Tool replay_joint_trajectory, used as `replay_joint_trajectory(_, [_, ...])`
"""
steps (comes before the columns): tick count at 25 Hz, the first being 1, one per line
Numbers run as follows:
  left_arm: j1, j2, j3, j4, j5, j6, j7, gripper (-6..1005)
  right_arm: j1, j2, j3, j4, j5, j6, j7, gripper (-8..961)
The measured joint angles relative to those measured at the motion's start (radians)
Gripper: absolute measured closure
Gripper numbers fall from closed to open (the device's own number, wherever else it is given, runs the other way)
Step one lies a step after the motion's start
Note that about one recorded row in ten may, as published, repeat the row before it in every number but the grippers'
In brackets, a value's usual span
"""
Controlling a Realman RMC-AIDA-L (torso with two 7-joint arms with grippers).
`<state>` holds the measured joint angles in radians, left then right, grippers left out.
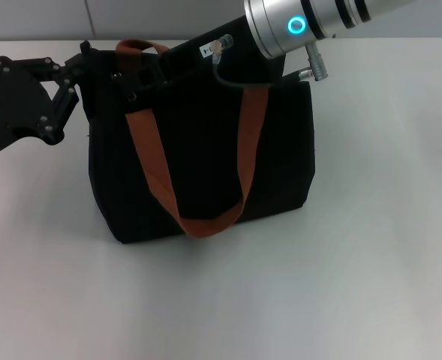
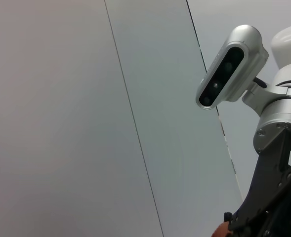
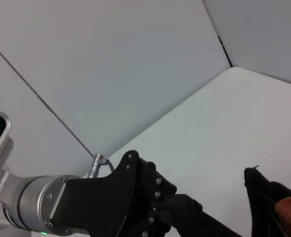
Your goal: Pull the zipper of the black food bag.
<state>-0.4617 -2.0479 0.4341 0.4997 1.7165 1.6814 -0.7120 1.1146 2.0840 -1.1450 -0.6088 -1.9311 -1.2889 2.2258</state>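
Observation:
The black food bag stands upright in the middle of the table, with its orange-brown straps hanging down its front. My left gripper is against the bag's top left corner. My right arm comes in from the upper right, and my right gripper lies over the bag's top edge near the left end, partly in front of a strap. The zipper pull is hidden under the right gripper. The right wrist view shows a bag corner and the left gripper.
The white table spreads around the bag, open in front and to the right. A pale panelled wall stands behind. The left wrist view shows the right arm's wrist camera.

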Motion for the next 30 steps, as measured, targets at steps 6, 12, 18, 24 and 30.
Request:
replay_joint_trajectory(6, [0.004,-0.001,-0.003,0.004,-0.004,0.002,-0.002,880,-0.016,0.001,-0.010,-0.036,-0.001,-0.003,0.008,955])
replay_joint_trajectory(12, [0.011,0.001,-0.011,0.004,-0.020,0.006,-0.005,877,-0.048,0.000,-0.035,-0.092,-0.019,-0.006,0.049,955])
replay_joint_trajectory(18, [0.012,0.001,-0.011,0.003,-0.022,0.008,-0.006,873,-0.069,0.001,-0.045,-0.132,-0.070,0.001,0.107,954])
replay_joint_trajectory(24, [0.012,0.002,-0.011,0.003,-0.026,0.009,-0.005,869,-0.138,0.002,-0.085,-0.263,-0.147,0.004,0.222,954])
replay_joint_trajectory(30, [0.014,0.002,-0.011,0.003,-0.036,0.006,-0.001,866,-0.241,0.002,-0.092,-0.415,-0.224,-0.002,0.313,953])
